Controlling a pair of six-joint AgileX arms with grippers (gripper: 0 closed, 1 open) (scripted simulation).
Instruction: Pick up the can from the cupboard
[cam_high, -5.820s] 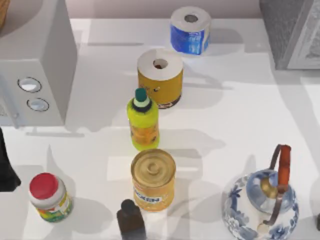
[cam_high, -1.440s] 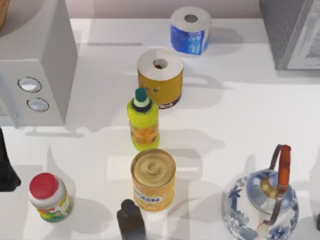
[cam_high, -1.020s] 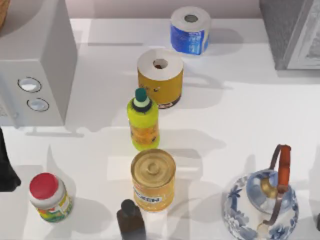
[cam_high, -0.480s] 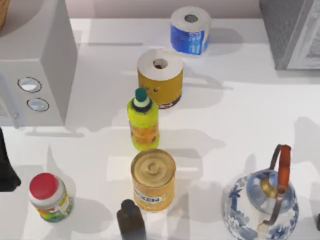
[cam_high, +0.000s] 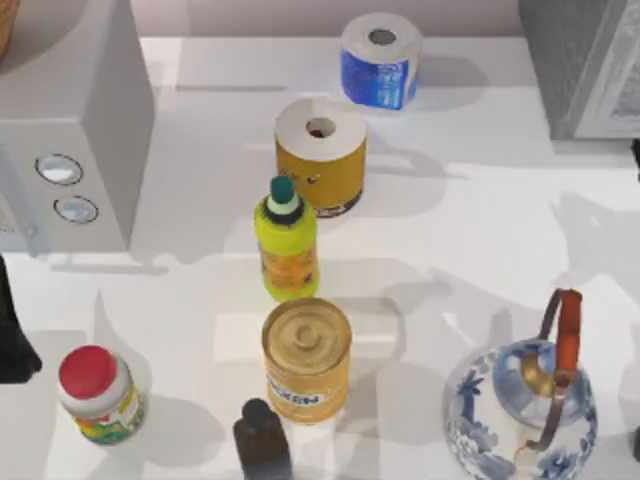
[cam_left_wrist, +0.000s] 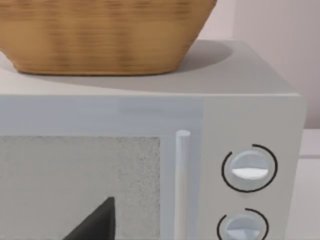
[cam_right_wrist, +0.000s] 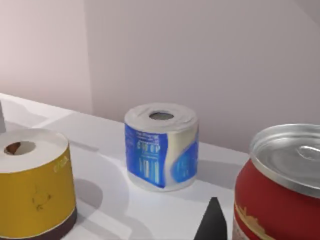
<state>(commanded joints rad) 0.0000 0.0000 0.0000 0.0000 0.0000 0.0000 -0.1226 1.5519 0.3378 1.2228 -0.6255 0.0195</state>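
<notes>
Shadows on the right side of the tabletop (cam_high: 480, 200) have crept up toward the cupboard (cam_high: 580, 60) vs. half a sec ago, and a dark sliver of my right arm is now showing at the right edge just below it. Kettle (cam_high: 520, 400), yellow tin (cam_high: 306, 358) etc. haven't budged.

Step in hand, as I'm reading it: moving the can (cam_right_wrist: 285, 190), which looks to be out over the table. In the right wrist view it's sitting very near, red w/ a silvery top, just beside the dark tip of my right gripper (cam_right_wrist: 214, 224). Can't tell how far open the gripper is, or whether it's touching the can.

Next move probably needs a firm hold on the can, and carrying it on over the tabletop w/o tipping it.

Left gripper (cam_left_wrist: 95, 225) is idling at the tabletop's left, facing the pale grey box (cam_left_wrist: 150, 150) w/ two dials and a basket (cam_left_wrist: 100, 35) on top; its opening I can't tell either.

Surface is plain white and smooth. It's carrying a blue roll (cam_right_wrist: 161, 147), a yellow roll (cam_right_wrist: 32, 185), a green bottle (cam_high: 286, 240), a red-lidded jar (cam_high: 97, 395) and a dark bottle (cam_high: 262, 440). A bare pinkish wall (cam_right_wrist: 225, 60) is running behind.
</notes>
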